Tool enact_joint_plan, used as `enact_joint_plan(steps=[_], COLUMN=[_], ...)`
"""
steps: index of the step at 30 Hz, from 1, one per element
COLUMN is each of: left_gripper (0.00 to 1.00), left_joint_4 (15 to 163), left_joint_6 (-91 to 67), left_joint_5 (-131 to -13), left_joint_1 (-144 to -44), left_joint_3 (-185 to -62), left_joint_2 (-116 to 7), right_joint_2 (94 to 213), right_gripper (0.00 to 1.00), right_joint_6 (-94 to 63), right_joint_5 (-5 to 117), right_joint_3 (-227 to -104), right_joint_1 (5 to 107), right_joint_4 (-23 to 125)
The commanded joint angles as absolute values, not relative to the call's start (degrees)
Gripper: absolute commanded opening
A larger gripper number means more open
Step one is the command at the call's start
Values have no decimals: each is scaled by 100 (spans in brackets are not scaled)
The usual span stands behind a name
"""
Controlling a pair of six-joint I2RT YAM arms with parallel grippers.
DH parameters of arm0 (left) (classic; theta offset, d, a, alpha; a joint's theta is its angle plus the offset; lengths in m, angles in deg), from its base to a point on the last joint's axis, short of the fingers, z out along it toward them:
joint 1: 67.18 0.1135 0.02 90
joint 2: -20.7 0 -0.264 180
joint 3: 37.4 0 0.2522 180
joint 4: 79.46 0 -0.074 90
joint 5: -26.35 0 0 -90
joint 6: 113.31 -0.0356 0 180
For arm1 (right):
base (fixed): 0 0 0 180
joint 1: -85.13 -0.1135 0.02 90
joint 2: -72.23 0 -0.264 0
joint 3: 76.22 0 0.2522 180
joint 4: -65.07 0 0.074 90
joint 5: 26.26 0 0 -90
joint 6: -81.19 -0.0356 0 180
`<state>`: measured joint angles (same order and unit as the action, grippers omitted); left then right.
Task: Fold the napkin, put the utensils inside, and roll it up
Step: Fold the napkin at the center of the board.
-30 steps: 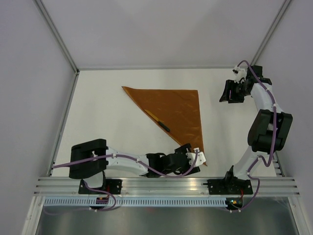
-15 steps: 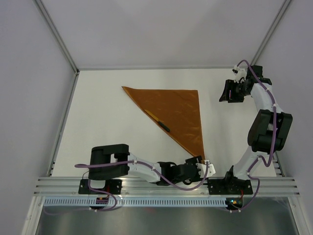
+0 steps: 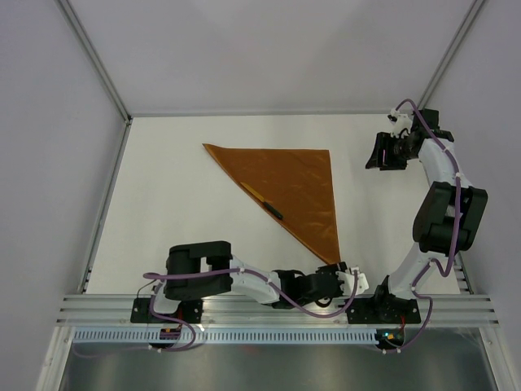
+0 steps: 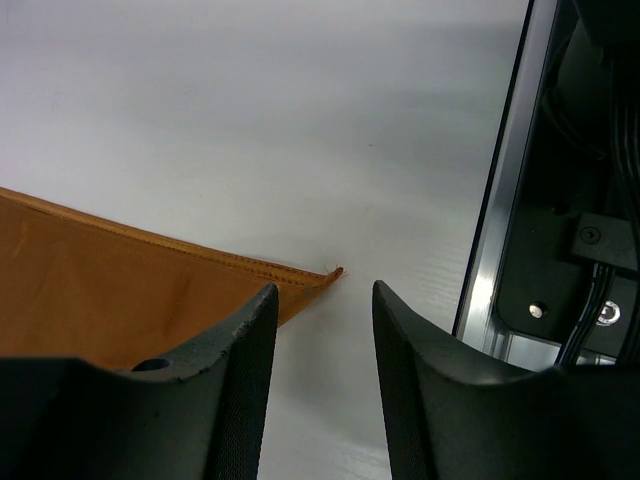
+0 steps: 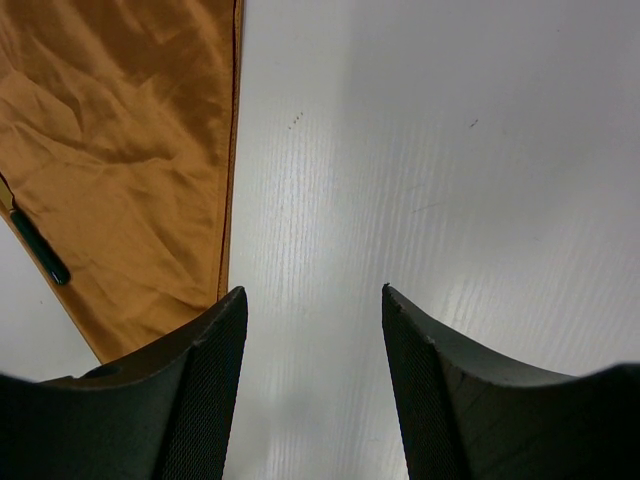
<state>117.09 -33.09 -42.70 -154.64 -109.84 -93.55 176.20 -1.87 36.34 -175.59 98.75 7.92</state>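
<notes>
Only the wrist cam shows the napkin (image 4: 120, 300) tip just off the half-open, empty left gripper (image 4: 325, 290), which has slid right since. The right gripper (image 5: 312, 295) is partly open and empty.

The left arm (image 3: 244, 281) lay low, left gripper (image 4: 320, 295) partly open. The right arm (image 3: 444, 213) reached far, right gripper (image 5: 312, 300) partly open.

We're in a robotics lab cell here: a bare white tabletop (image 3: 163, 204) boxed in by plain pale walls (image 3: 49, 163) and slim metal corner posts (image 3: 94, 61). Along the tabletop's near edge runs an extruded aluminium rail (image 3: 269, 308), with the left arm (image 3: 203, 273) and right arm (image 3: 444, 216) bolted on. Purple cables (image 3: 450, 159) trail along them, and a slotted cable duct (image 3: 269, 335) sits below.
</notes>
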Motion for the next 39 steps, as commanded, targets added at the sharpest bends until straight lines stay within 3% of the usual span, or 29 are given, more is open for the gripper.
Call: enact_joint_plan(steps=[1, 22, 36, 39], left_gripper=[48, 47, 20, 9], left_joint_4=[11869, 11913, 12009, 12053], left_joint_6=[-3570, -3640, -3649, -3614], left_joint_5=[-4246, -4133, -4062, -4062], left_joint_1=[-15472, -15384, -15261, -15217], left_joint_3=[-11242, -11392, -11409, -11392], left_joint_2=[-9513, -9865, -9936, -9918], right_joint_2=[17639, 17595, 17603, 17621], right_gripper=[62, 61, 61, 60], right_joint_6=[-90, -81, -63, -72], right_joint_5=[3439, 3421, 3482, 3491], right_joint_3=[-17515, -17489, -17515, -17524], right_joint_1=[9936, 9963, 9963, 9963], right_joint_4=[948, 921, 877, 877])
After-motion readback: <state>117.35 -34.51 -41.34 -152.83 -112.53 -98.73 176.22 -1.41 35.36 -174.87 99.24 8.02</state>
